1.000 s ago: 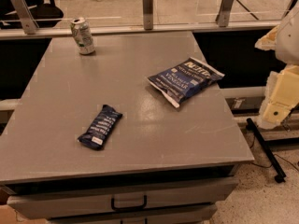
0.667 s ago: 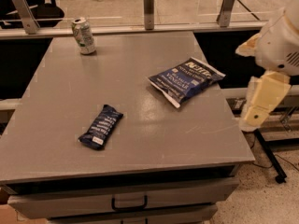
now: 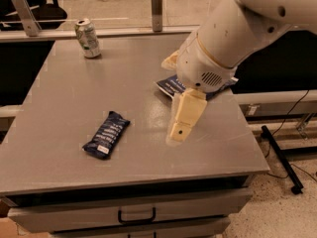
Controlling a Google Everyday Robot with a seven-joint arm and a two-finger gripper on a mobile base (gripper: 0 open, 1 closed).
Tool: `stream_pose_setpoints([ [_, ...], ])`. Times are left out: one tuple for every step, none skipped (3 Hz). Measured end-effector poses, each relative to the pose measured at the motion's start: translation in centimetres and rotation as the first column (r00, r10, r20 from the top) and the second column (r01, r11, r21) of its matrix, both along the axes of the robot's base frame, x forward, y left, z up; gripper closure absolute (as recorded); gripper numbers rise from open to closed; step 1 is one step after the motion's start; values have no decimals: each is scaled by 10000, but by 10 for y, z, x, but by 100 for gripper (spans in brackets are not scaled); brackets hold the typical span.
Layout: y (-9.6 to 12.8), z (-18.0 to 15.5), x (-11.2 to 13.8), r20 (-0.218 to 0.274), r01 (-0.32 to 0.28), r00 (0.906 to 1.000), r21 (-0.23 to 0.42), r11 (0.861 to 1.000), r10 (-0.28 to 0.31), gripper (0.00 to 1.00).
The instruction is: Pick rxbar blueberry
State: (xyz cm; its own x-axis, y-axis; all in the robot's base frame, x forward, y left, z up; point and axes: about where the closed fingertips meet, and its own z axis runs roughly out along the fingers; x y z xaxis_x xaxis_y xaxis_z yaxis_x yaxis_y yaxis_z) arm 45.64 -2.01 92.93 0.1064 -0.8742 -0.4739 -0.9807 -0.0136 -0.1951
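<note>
The rxbar blueberry point(image 3: 106, 134) is a small dark navy wrapper with pale lettering and a small white label. It lies flat on the grey table point(image 3: 59, 98), left of centre and near the front. My gripper point(image 3: 178, 131) is cream-coloured and hangs from the big white arm point(image 3: 233, 33). It points down over the table to the right of the bar, about a bar's length away, and touches nothing.
A larger blue chip bag point(image 3: 170, 86) lies behind the gripper, mostly hidden by the arm. A crushed drink can point(image 3: 88, 37) stands at the back left. Metal posts point(image 3: 156, 6) line the far edge. A drawer with a handle point(image 3: 136, 216) sits under the tabletop.
The arm has swung in from the right edge to over the table and now covers most of the chip bag. The view has not shifted. The bar, bag and can have not moved.
</note>
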Motion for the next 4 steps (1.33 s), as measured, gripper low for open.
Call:
stream_pose_setpoints([
  [0,0,0,-1,4,10000,-7,10000,-4,0],
  [15,-7,1,-69,-25,10000,375,9993,27,0],
  [62,-20,-1,-139,-34,9999,962,9954,48,0],
  [99,-35,-1,-190,103,9998,1369,9905,-78,0],
])
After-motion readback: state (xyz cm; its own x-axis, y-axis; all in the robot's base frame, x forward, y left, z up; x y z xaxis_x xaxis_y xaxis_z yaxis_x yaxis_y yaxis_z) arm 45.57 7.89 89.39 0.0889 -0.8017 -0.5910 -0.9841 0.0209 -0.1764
